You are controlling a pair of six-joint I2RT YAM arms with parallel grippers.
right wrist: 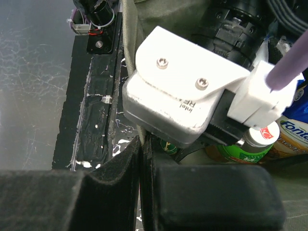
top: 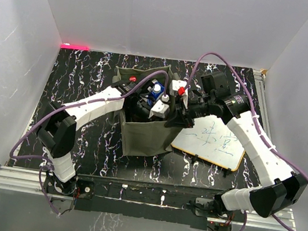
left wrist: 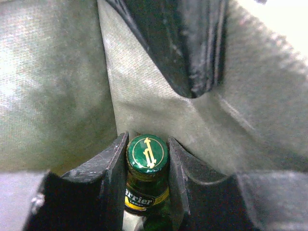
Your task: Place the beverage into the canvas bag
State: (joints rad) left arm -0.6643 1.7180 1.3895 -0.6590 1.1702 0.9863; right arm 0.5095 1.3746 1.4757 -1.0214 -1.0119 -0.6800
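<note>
The beverage is a green Perrier bottle (left wrist: 147, 153) with a green and gold cap, seen in the left wrist view. It stands upright inside the canvas bag (top: 142, 137), an olive-grey tote in the middle of the table. My left gripper (left wrist: 147, 159) is down in the bag and shut on the bottle's neck, one finger on each side. Grey cloth walls (left wrist: 53, 96) surround it. My right gripper (right wrist: 142, 159) is shut on the bag's rim (right wrist: 129, 48) at its right side. From above, the left gripper (top: 144, 105) and the right gripper (top: 172, 118) meet over the bag's mouth.
Other drinks lie in the bag: a white-capped blue bottle (top: 156, 89) and a green-labelled bottle (right wrist: 240, 149). A framed whiteboard (top: 212, 139) lies right of the bag. A pink strip (top: 74, 46) sits at the back left corner. White walls enclose the table.
</note>
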